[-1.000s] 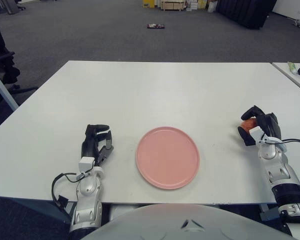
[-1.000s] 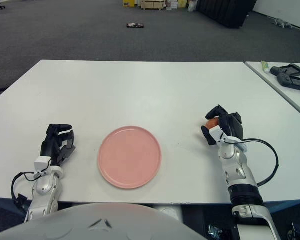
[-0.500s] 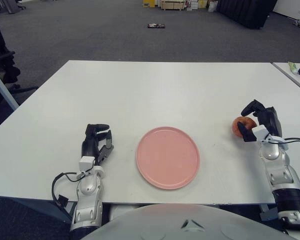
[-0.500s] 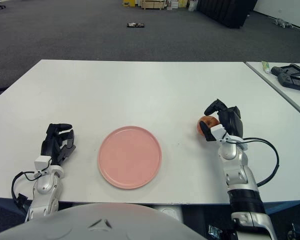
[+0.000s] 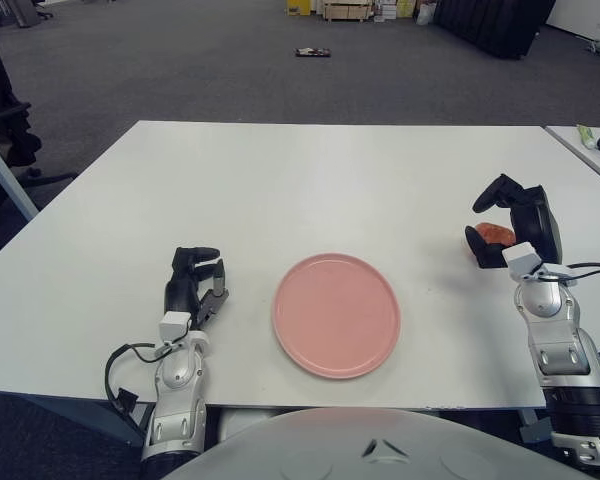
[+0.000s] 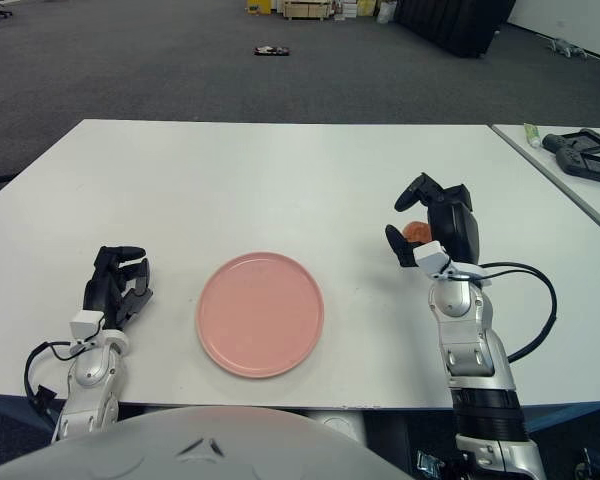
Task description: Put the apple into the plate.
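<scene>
A red apple [image 5: 493, 232] sits between the fingers of my right hand [image 5: 507, 226], which is open and not holding it, on the white table [image 5: 310, 180] near the right edge. The hand hides most of the apple. A round pink plate [image 5: 335, 315] lies empty at the front middle of the table, well to the left of the apple. My left hand [image 5: 193, 290] rests on the table at the front left, fingers relaxed and holding nothing.
A second table at the far right carries a dark device [image 6: 580, 155] and a small tube [image 6: 528, 129]. A dark chair [image 5: 5, 120] stands beyond the table's left side. Boxes and a small object lie on the far floor.
My right hand has opened over the apple and risen off the table, moving slightly back. The left hand and the plate have not moved.
</scene>
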